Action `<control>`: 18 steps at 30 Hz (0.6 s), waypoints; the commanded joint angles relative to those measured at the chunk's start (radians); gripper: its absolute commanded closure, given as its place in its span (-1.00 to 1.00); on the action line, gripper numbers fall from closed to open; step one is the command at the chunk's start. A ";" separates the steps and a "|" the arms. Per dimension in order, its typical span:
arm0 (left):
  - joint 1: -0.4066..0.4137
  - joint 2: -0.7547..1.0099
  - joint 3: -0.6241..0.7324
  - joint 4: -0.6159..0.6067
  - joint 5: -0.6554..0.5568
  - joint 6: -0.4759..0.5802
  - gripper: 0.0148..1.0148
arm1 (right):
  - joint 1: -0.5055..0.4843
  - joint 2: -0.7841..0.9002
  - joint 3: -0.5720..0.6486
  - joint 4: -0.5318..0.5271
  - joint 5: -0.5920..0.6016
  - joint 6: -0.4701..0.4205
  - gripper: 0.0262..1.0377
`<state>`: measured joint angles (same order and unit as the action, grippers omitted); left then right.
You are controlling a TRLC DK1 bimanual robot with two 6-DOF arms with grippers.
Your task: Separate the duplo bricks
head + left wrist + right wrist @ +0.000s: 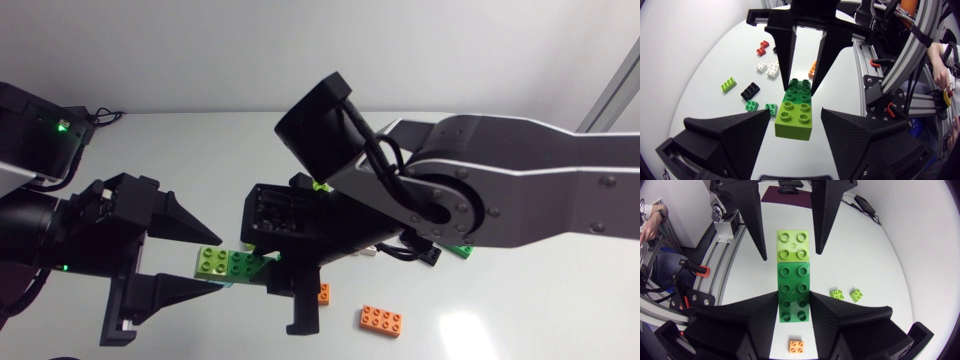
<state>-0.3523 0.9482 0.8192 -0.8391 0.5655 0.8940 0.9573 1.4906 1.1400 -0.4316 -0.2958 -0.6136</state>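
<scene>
Evidently mid-separation: the right gripper (pixel 794 300) is clamped on the dark green brick (pixel 794 277), holding the joined pair above the table (pixel 520 310) so the light green brick (pixel 793 245) sticks out between the spread fingers of the left gripper (pixel 795 111) — not yet touching it.

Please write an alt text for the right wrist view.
The right end effector grips a dark green brick between its fingers; the light green brick at its far end sits between the open fingers of the left end effector. An orange brick and two small green bricks lie on the white table.
</scene>
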 commanded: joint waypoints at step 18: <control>0.009 -0.011 -0.017 0.011 0.008 0.017 -0.15 | -0.020 -0.035 -0.033 -0.010 0.011 0.017 0.49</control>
<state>-0.3527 0.9463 0.8188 -0.8337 0.5655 0.8974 0.9463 1.4826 1.1206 -0.4355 -0.2878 -0.6136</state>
